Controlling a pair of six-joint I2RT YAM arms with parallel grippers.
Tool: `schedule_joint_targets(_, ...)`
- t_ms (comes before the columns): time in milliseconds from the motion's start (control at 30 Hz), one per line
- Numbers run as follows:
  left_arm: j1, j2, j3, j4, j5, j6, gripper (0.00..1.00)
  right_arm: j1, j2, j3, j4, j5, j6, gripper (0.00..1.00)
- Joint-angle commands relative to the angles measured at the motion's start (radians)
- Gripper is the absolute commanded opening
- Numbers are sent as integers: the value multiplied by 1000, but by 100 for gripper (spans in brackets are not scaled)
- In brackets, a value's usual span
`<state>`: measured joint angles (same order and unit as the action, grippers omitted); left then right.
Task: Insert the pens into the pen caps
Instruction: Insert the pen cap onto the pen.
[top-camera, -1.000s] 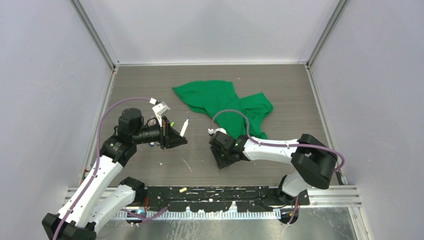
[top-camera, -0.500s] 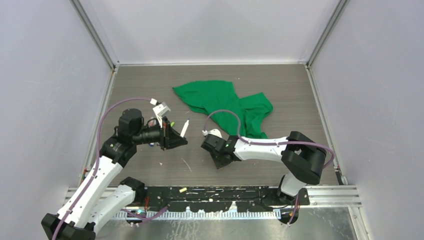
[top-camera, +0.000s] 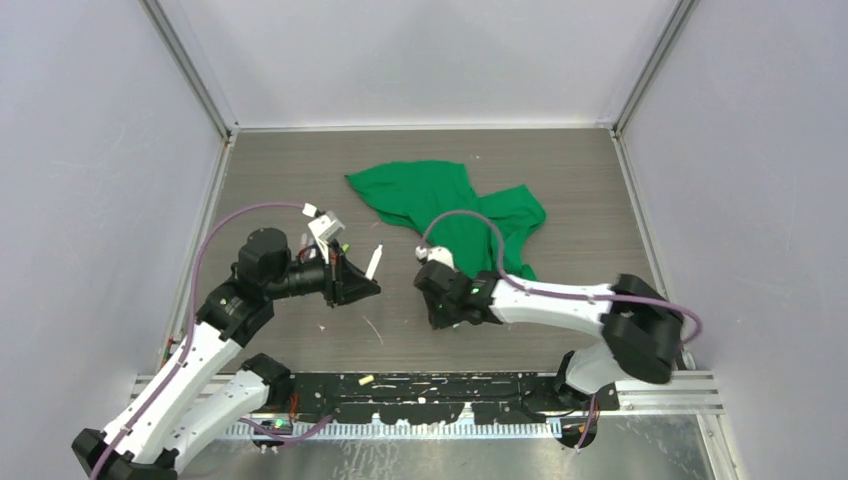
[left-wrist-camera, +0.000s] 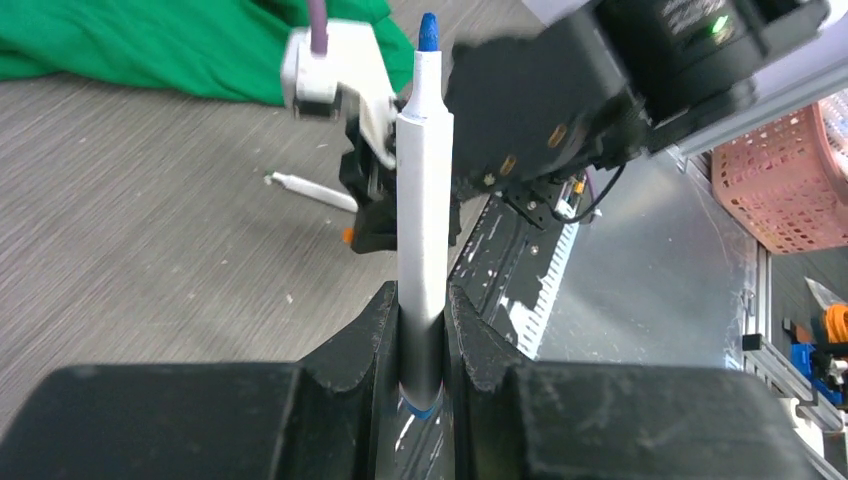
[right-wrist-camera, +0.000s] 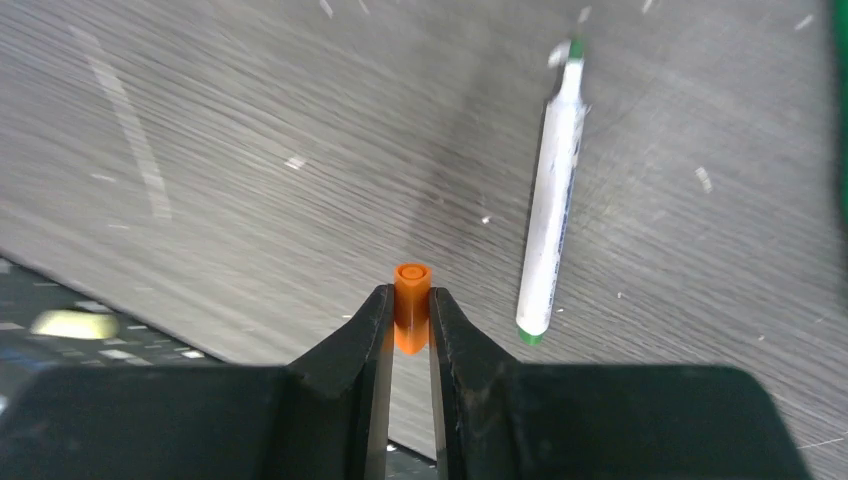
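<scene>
My left gripper (left-wrist-camera: 423, 295) is shut on a white-barrelled pen (left-wrist-camera: 424, 200) with a blue tip, and the pen points up and toward the back. In the top view this gripper (top-camera: 358, 282) holds the pen (top-camera: 372, 263) left of centre. My right gripper (right-wrist-camera: 410, 297) is shut on a small orange pen cap (right-wrist-camera: 411, 298) with its open end facing out, held just above the table. In the top view the right gripper (top-camera: 438, 316) sits a little to the right of the left one. A second white pen (right-wrist-camera: 550, 220) with green ends lies loose on the table beside the cap.
A crumpled green cloth (top-camera: 450, 205) lies on the table behind both grippers. The loose pen is hidden by the right gripper in the top view. The black base rail (top-camera: 450, 385) runs along the near edge. Grey walls enclose the table.
My left gripper has shifted slightly right with its pen. My right gripper swung left and then back, ending a little farther from the near edge, with the orange cap now held.
</scene>
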<state>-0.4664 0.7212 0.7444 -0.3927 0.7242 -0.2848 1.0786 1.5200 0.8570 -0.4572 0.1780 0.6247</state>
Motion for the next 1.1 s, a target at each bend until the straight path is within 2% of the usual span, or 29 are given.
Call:
schedule_joint_targets(0, -170, -52, -43, 197, -196, -158, 0, -55, -283, -15, 192, 30, 43, 1)
schedule_joint_targets(167, -468, -37, -101, 395, -505, -298, 0, -76, -524, -99, 499, 111, 96, 1)
schedule_joint_targets(367, -665, 5, -112, 532, -713, -326, 0, -77, -683, -241, 832, 183, 170, 1)
schedule_joint_targets(467, -689, 30, -108, 560, -722, -341, 0, -76, -723, -300, 945, 171, 191, 1)
schedule_joint_targets(600, -690, 49, -113, 579, -718, -366, 0, -77, -779, -337, 999, 151, 216, 1)
schedule_joint_targets(800, -690, 65, -113, 574, -691, -396, 0, -76, -822, -340, 1013, 127, 216, 1)
schedule_joint_targets(1067, -690, 74, -101, 570, -622, -414, 0, -77, -788, -303, 1017, 58, 207, 1)
